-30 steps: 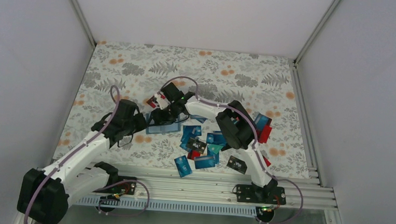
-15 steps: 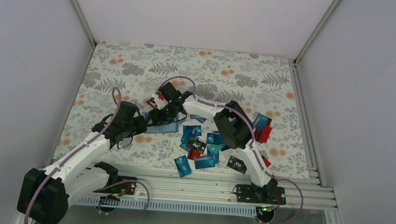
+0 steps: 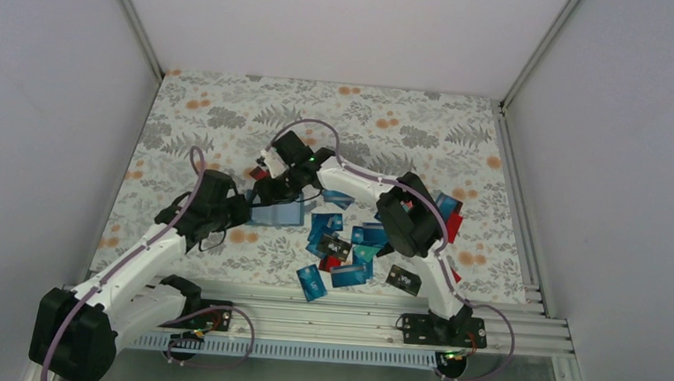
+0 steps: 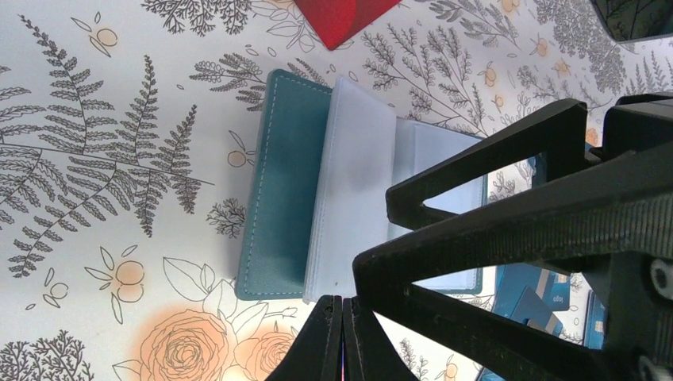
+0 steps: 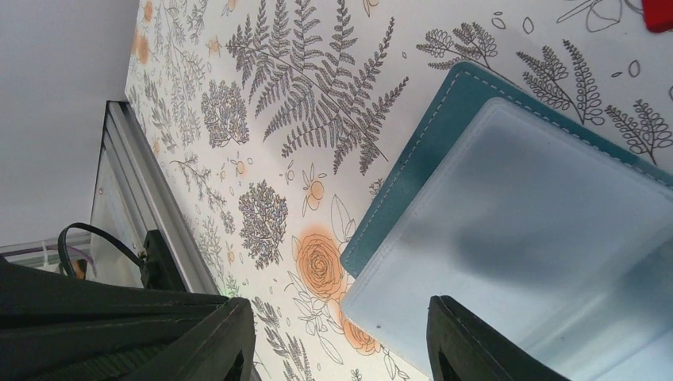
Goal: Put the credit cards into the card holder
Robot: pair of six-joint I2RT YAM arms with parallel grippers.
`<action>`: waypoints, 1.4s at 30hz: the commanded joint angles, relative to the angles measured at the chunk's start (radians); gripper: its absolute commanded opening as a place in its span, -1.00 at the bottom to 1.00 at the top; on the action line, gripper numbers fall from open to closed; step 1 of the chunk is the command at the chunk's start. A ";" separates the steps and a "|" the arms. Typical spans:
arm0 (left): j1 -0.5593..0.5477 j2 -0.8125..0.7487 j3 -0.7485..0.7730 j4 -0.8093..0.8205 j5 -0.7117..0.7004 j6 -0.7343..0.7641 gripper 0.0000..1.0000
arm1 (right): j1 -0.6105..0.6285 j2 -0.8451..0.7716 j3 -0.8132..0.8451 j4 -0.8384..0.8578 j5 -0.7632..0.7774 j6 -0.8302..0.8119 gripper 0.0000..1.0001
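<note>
We see the card holder (image 4: 282, 182) lying open on the tabletop (image 4: 95, 262): a stitched teal cover with pale frosted pockets. The right gripper (image 5: 341, 311), jaws wide and empty, hides part of it from us. The left gripper (image 4: 343, 305) has its jaws pressed together at the holder's edge; we cannot tell what, if anything, they pinch.

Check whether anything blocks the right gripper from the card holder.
Nothing visible does. The open right gripper hangs right above the flat teal-blue soft card holder, which lies open with pale frosted pockets up; no card lies between.
</note>
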 commanded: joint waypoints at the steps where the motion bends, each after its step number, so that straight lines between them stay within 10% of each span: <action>1: 0.000 -0.004 0.034 0.003 0.010 0.011 -0.95 | 0.010 -0.059 -0.018 -0.014 0.010 -0.019 0.10; 20: -0.108 -0.036 -0.034 0.047 0.208 0.039 -0.88 | 0.004 -0.468 -0.483 -0.001 0.196 0.030 0.13; 32: -0.332 0.115 -0.058 0.179 0.250 0.034 -0.87 | 0.085 -0.924 -1.048 0.136 0.157 0.435 0.20; 42: -0.496 0.327 0.003 0.234 0.212 0.019 -0.87 | 0.219 -0.982 -1.250 0.312 0.202 0.675 0.20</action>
